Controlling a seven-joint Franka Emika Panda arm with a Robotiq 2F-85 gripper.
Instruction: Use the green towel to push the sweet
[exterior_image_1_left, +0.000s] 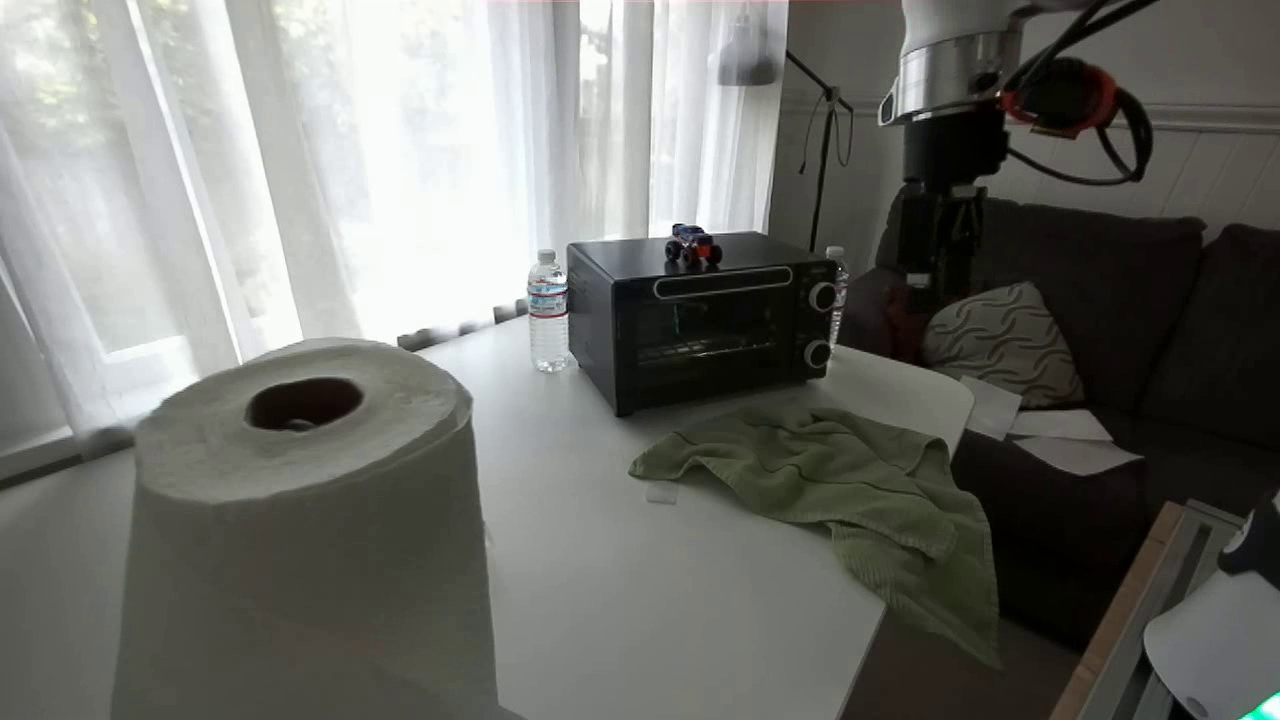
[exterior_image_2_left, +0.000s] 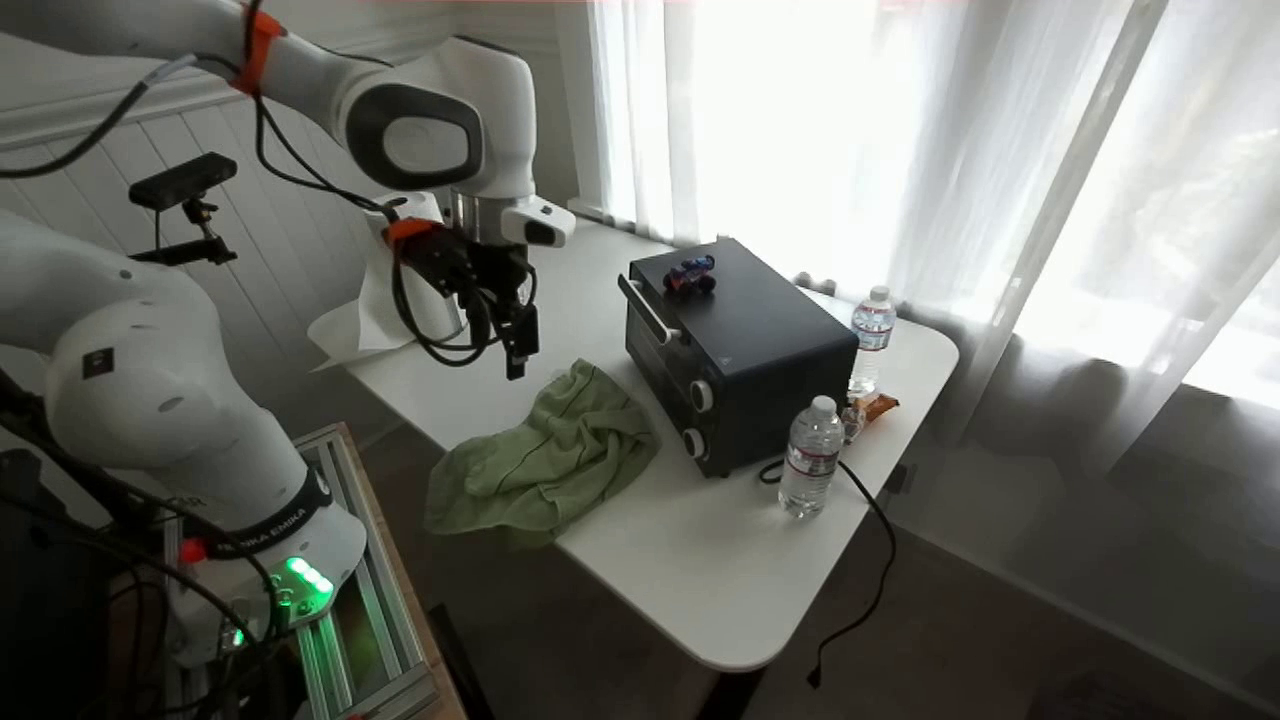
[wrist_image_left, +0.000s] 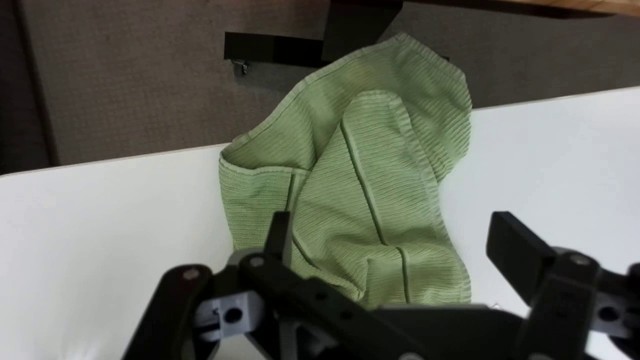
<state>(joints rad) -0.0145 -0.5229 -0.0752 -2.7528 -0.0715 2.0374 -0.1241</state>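
Dark-striped green towel (wrist_image_left: 372, 175), white table (exterior_image_1_left: 620, 590), black oven (exterior_image_2_left: 750, 350)

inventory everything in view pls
towel: 1, green, partly off table
table: 1, white, under oven
scrap: 1, whitish, beside towel
toaster oven: 1, black, on table
toy monster truck: 1, blue-red, atop oven
water bottles: 2, clear, beside oven
packet: 1, orange, near bottles
paper towel roll: 1, white, on table
power cord: 1, black, hanging off table
curtains: several, white, at window
floor lamp: 1, grey, by curtains
sofa: 1, dark, beyond table
cushion: 1, grey, on sofa
papers: 3, white, on sofa
camera: 1, black, on bracket
arm: 1, white, beside table
pincer: 1, black, above towel
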